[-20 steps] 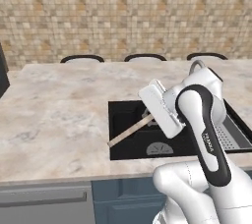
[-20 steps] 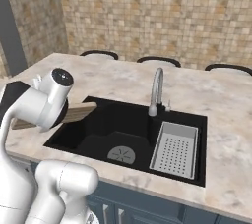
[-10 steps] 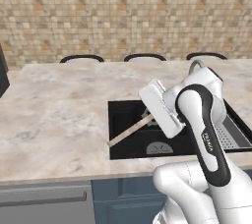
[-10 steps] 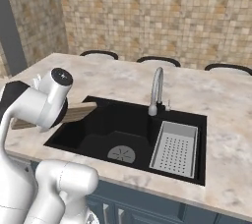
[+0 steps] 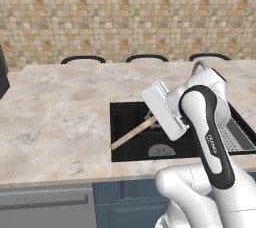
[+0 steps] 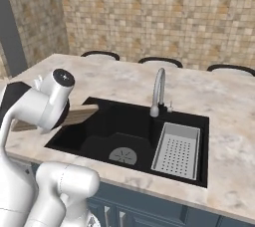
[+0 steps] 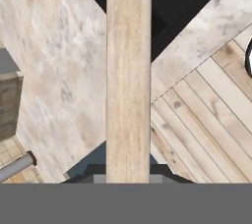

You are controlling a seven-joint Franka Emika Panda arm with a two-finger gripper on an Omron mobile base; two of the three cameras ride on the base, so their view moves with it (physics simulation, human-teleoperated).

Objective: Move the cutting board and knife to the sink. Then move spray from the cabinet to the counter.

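the gripper (image 5: 150,117) is clamped on one end of the cutting board (image 5: 131,136), seen edge-on in the hand view as a pale plank running straight out from between the jaws. in the left base view the board's long axis slopes down and to the left, its free end over the near-left corner of the sink (image 5: 125,153), beside the counter (image 5: 55,122). lowering it likely means shifting right, toward the basin's middle.

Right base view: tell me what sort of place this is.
A rendered kitchen: a black sink with a gooseneck faucet, a marbled counter, and a tiled backsplash.
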